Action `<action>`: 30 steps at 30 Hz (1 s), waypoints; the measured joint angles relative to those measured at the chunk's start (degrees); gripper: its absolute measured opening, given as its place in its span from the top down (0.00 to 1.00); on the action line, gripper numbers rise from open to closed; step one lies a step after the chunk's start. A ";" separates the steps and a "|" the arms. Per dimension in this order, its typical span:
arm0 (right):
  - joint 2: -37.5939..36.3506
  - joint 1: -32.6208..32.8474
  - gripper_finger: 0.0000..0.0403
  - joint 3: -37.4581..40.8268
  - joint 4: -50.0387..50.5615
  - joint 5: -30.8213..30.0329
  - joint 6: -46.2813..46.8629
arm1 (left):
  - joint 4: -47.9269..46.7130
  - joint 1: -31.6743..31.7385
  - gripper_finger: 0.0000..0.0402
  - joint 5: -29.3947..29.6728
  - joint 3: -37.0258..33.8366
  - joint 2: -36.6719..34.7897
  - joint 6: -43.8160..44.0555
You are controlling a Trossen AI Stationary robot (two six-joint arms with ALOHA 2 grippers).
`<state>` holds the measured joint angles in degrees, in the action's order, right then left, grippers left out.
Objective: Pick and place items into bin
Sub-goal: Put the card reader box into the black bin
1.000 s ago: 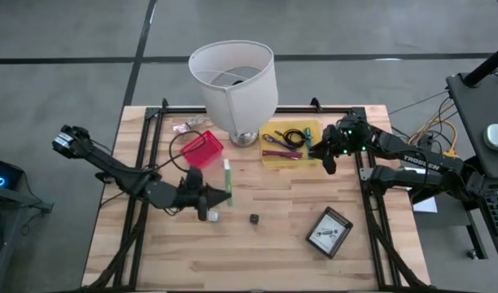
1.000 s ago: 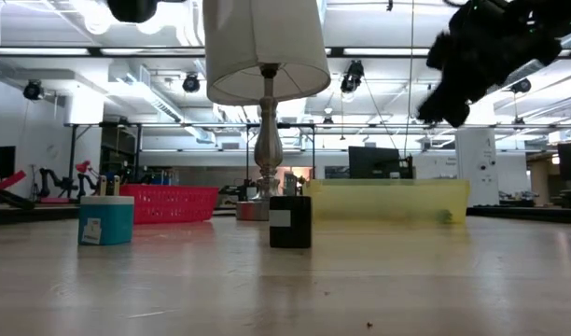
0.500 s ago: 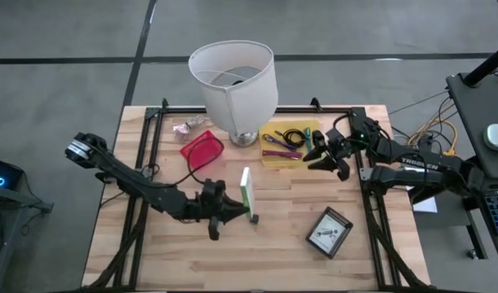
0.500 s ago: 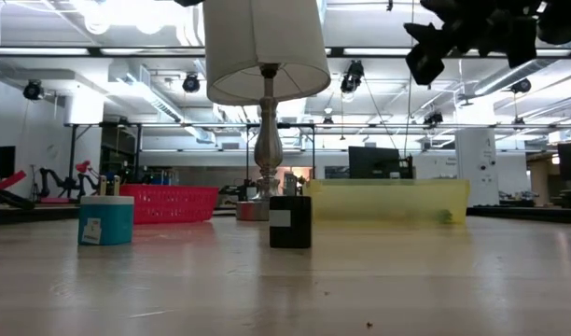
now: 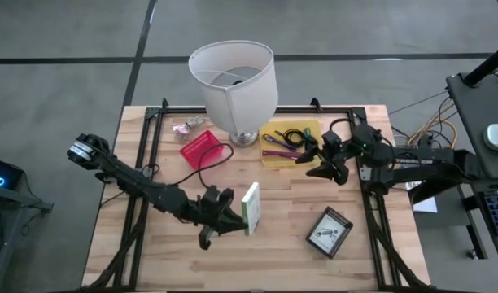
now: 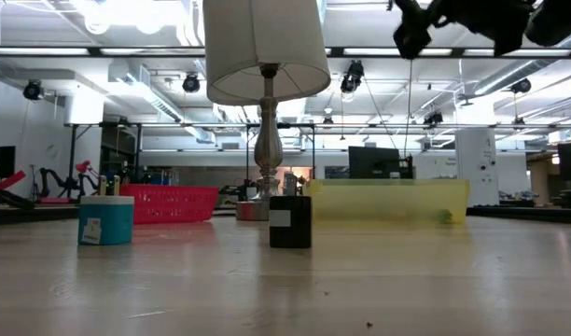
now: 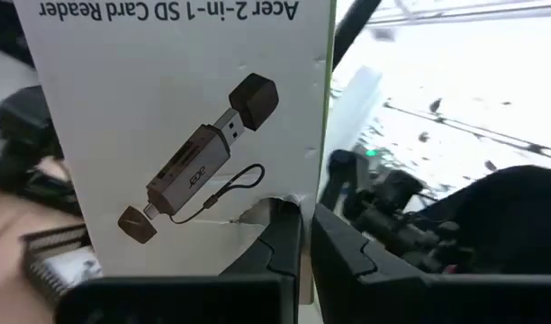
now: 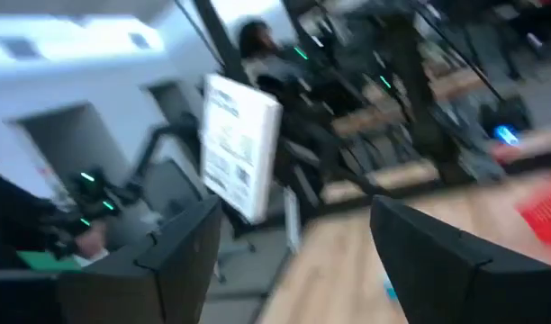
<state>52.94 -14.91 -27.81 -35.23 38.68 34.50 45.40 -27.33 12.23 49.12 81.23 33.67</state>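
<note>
SD card reader box [image 5: 251,208] pinched at edge in left gripper [image 5: 235,218] jaws; may slip. Right gripper [image 5: 320,159] jaws wide, empty, beside yellow bin [image 5: 312,129].

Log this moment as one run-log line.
left gripper: shut on white card-reader box, lifted | right gripper: open, empty, beside yellow bin | black cube: on table

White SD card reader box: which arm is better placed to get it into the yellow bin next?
Left. The left gripper is already shut on the white box, lifted above the table. The right gripper, fingers open and empty, hangs beside the yellow bin and would need a handover.
</note>
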 joint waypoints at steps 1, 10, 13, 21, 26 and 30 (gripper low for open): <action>1.31 0.90 0.33 0.00 -4.09 -0.09 1.03 | 0.62 0.40 1.00 -1.22 0.00 0.00 -0.07; 14.39 6.49 0.33 -3.41 -23.30 -3.16 5.86 | 0.75 3.78 1.00 -11.08 0.00 0.00 -1.16; 18.69 7.68 0.33 -5.60 -23.29 -3.01 5.83 | 0.68 4.29 1.00 -14.07 0.00 0.00 -4.43; 27.89 10.65 0.33 -13.36 -23.67 -2.62 5.75 | 0.42 5.82 1.00 -18.32 0.00 0.00 -5.71; 31.36 12.19 0.33 -18.48 -23.73 0.17 5.09 | 0.53 5.86 1.00 -19.11 0.00 0.00 -7.20; 33.83 12.45 0.33 -21.49 -23.66 2.65 4.55 | 0.66 5.90 1.00 -19.27 0.00 0.00 -7.48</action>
<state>86.77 -2.46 -49.30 -58.89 41.33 39.05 46.06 -21.43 -7.05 49.12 81.23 26.19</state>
